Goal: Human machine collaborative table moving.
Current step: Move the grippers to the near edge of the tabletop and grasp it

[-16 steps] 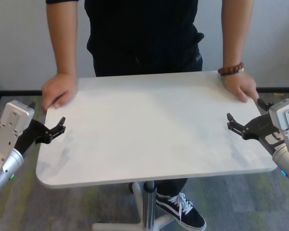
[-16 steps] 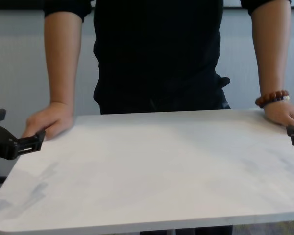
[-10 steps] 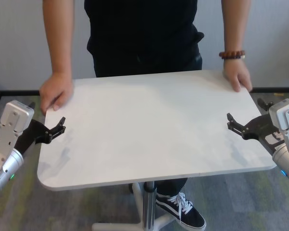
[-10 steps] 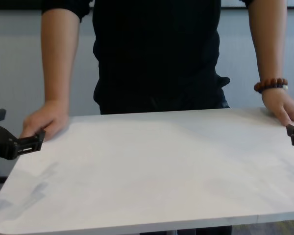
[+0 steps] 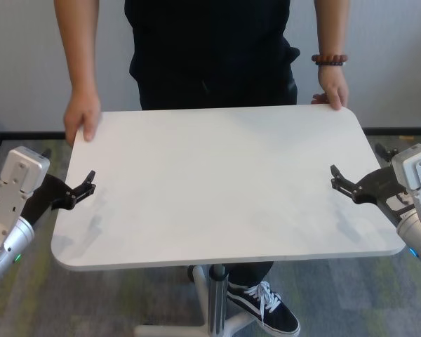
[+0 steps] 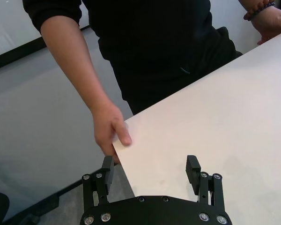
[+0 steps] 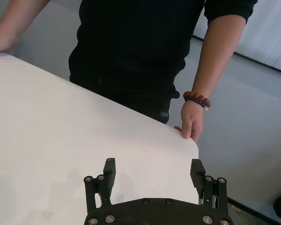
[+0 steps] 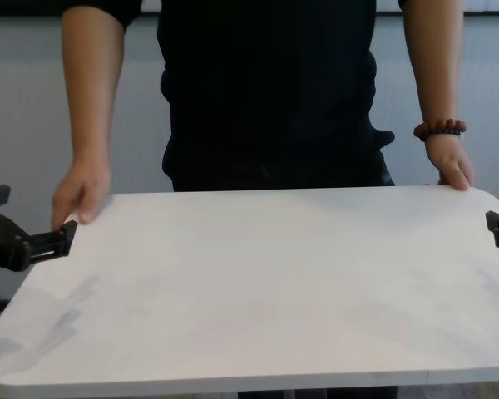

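The surface (image 5: 217,182) lay between both robot hands. The left hand (image 5: 84,188), fingers wide, straddled its left edge; the right hand (image 5: 340,182), equally wide, straddled its right edge. The human (image 5: 210,49) gripped the two far corners.

Pale wall (image 5: 28,63), mottled grey-green carpet (image 5: 91,302)
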`<move>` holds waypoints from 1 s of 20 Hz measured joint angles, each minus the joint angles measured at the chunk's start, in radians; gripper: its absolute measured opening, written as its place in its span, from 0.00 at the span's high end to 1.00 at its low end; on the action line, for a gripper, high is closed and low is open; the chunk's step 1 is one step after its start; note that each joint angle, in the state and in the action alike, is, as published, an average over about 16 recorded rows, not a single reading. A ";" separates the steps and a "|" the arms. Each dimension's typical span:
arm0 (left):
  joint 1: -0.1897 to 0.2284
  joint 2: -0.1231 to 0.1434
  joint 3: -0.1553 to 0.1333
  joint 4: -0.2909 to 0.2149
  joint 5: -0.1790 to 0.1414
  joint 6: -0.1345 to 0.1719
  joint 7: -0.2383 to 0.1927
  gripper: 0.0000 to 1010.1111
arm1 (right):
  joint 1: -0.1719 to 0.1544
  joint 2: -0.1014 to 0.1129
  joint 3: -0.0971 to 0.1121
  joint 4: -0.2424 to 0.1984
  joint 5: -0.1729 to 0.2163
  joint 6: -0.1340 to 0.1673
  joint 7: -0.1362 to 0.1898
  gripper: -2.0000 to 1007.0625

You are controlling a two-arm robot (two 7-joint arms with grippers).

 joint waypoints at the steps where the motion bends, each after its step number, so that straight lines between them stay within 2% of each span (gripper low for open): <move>1: 0.000 0.000 0.000 0.000 0.000 0.000 0.000 0.01 | 0.000 0.000 0.000 0.000 0.000 0.000 0.000 0.01; 20: 0.000 0.000 0.000 0.000 0.000 0.000 0.000 0.01 | 0.000 0.000 0.000 0.000 0.000 0.000 0.000 0.01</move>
